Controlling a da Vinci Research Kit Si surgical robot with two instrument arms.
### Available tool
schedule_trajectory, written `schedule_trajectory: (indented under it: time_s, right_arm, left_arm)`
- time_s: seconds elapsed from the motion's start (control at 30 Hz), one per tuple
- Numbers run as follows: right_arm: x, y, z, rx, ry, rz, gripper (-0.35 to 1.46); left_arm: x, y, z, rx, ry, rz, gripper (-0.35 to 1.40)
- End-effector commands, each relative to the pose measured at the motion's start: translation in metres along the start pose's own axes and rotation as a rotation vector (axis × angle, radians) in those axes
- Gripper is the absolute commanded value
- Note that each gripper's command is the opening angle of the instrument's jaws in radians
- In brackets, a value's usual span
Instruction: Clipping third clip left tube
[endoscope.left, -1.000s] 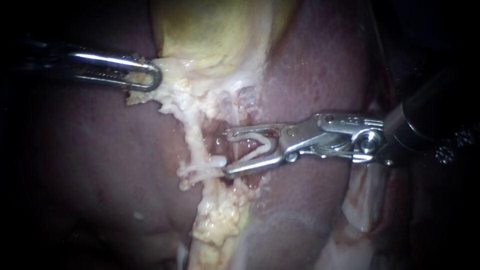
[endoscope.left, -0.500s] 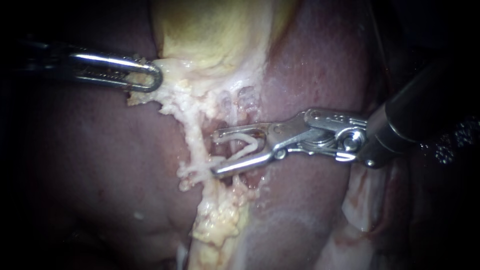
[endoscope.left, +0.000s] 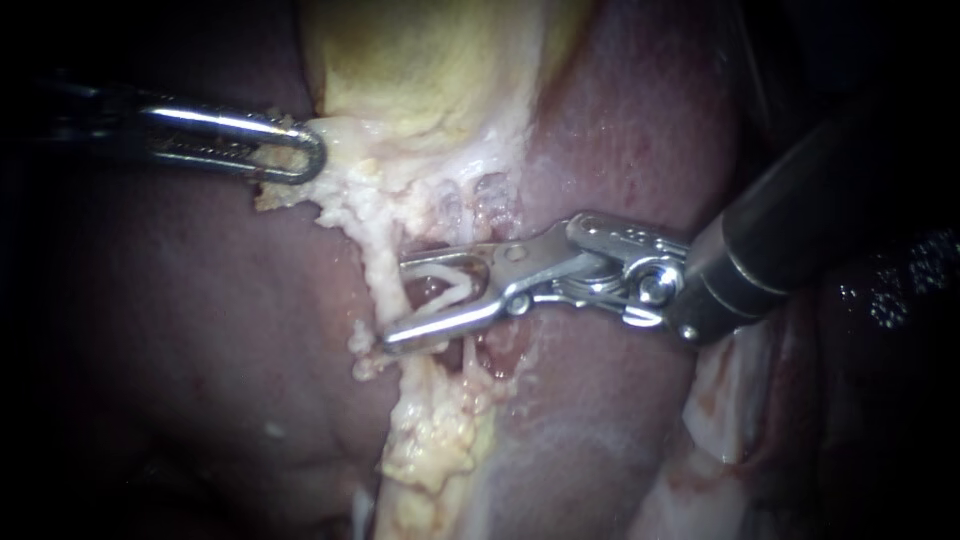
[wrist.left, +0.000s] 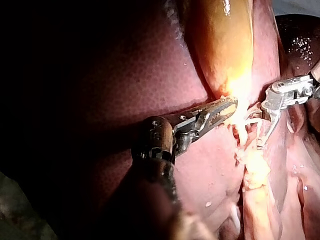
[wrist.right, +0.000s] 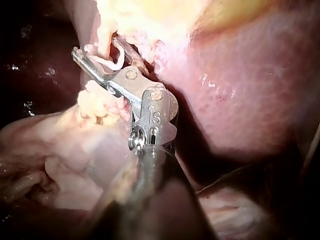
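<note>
- Right instrument (endoscope.left: 395, 302): enters from the upper right. Its hand is spread wide and grasps an open white clip (endoscope.left: 445, 285), whose legs lie along both jaws.
- Left tube (endoscope.left: 378, 262): a pale cord running down from the gallbladder (endoscope.left: 420, 70) towards the fatty lump (endoscope.left: 430, 440). Its long axis lies roughly crosswise to the hand. It sits at the mouth of the hand, at the jaw tips, one tip on each side.
- Judgement: the tube is not yet deep in the clip's throat, so a short advance along the shaft line is needed before closing.
- Left instrument (endoscope.left: 308, 160): hand clenched on pale tissue (endoscope.left: 340, 190) below the gallbladder, well apart from the clipping site.
- Obstructions: a thin strand under the lower jaw and the liver (endoscope.left: 200, 300) just behind it could be caught. Placed clips can be made out on the tube by the lower jaw, partly covered by it.
</note>
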Motion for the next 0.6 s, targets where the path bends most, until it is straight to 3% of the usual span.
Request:
schedule_trajectory:
  time_s: [0.03,0.6]
  right_arm:
    - [0.0002,-0.0001,0.0002,-0.001,0.001,0.0,0.48]
    - [0.0035,-0.0013,0.0021,-0.02,0.033,0.014,0.49]
  left_arm:
    - [0.0,0.0,0.0,-0.001,-0.001,0.0,-0.35]
    - [0.0,0.0,0.0,0.001,-0.004,0.0,-0.35]
